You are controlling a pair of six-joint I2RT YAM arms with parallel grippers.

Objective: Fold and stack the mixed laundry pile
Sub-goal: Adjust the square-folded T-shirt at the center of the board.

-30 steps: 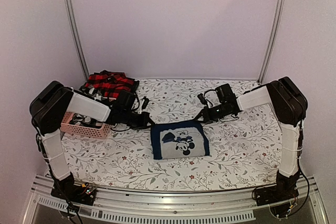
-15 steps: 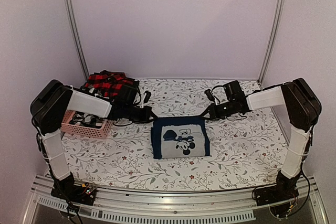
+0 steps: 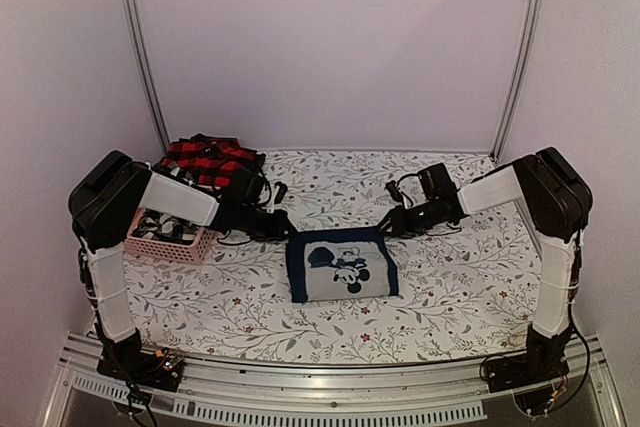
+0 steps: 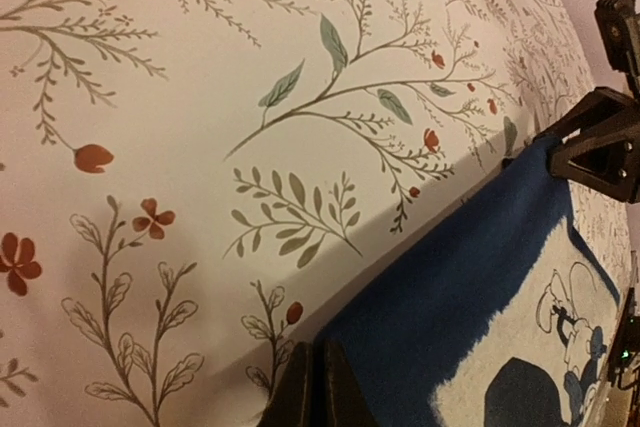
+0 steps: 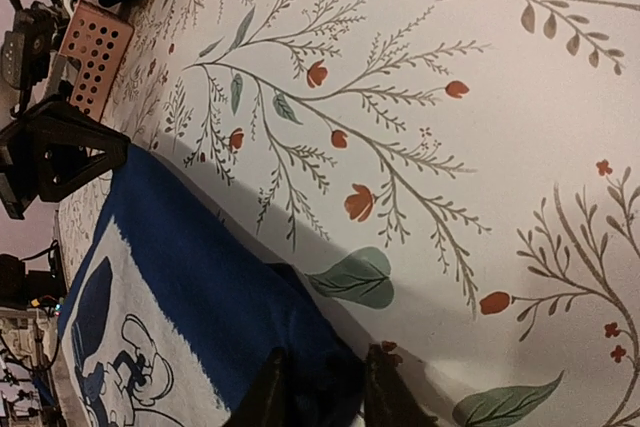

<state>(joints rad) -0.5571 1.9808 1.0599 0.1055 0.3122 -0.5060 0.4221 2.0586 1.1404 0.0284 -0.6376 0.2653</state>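
Right pincer (image 5: 325, 392) just cracked narrowly apart on far-right corner of folded navy garment (image 3: 342, 265), counter (image 3: 450, 277) middle. Left pincer (image 4: 320, 397) nearly shut at its far-left corner. Fold likely done; release starting, stacking next.

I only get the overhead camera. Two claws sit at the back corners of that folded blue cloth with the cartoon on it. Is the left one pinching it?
Observer: From its own wrist camera, the left gripper is nearly shut, with its tips right at the edge of the blue cloth. I can't tell whether any fabric is caught between them.
Operator: And the claw on the right?
Observer: The right gripper has its fingers slightly apart, and the cloth's corner lies between them.
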